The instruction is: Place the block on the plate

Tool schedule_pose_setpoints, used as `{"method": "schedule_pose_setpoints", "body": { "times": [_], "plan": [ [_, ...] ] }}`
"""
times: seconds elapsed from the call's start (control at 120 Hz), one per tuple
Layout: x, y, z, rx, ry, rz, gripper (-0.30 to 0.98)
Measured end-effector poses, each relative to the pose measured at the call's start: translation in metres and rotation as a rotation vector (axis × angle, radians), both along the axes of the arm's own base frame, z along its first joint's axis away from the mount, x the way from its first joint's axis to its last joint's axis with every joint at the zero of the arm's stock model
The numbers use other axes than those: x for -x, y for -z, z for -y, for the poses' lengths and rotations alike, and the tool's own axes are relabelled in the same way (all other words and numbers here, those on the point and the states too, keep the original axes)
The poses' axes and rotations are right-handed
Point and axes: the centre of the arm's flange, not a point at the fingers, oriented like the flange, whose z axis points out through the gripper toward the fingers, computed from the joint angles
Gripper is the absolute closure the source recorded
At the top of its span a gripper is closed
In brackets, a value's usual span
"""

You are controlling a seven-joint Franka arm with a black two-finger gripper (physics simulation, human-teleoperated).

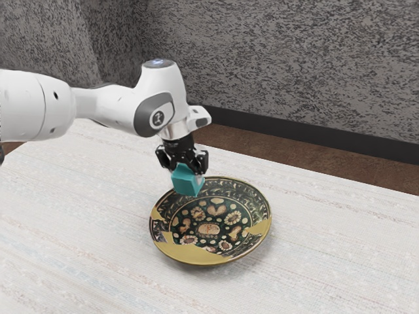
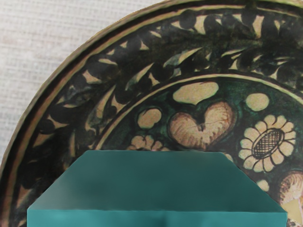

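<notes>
STEP: pre-place, judged | HAND: clamped on block, ctr-left of ext. frame | BLOCK: off desk, at plate's upper-left rim in ext. frame | NEXT: prob. shift twd plate ctr, lower until seated, release.

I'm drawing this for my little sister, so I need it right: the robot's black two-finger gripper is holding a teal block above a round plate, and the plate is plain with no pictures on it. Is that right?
Not plain: the wrist view shows the round plate painted with a flower and a heart shape. The black two-finger gripper does hold the teal block above it.
</notes>
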Motion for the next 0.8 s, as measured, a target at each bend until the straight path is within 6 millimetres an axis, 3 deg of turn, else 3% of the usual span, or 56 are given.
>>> {"method": "schedule_pose_setpoints", "body": {
  "times": [0.1,0.258,0.475,0.65,0.708,0.8],
  "plan": [
    [0.011,0.023,0.024,-0.001,0.027,-0.049,0.30],
    [0.012,0.072,0.036,0.004,0.013,-0.118,0.32],
    [0.010,0.077,0.039,0.021,-0.009,-0.112,0.15],
    [0.009,0.014,0.030,0.037,-0.020,-0.030,0.07],
    [0.011,-0.027,0.017,0.036,-0.030,0.004,0.05],
    [0.000,-0.114,-0.011,-0.001,-0.032,0.078,0.03]
  ]
}}
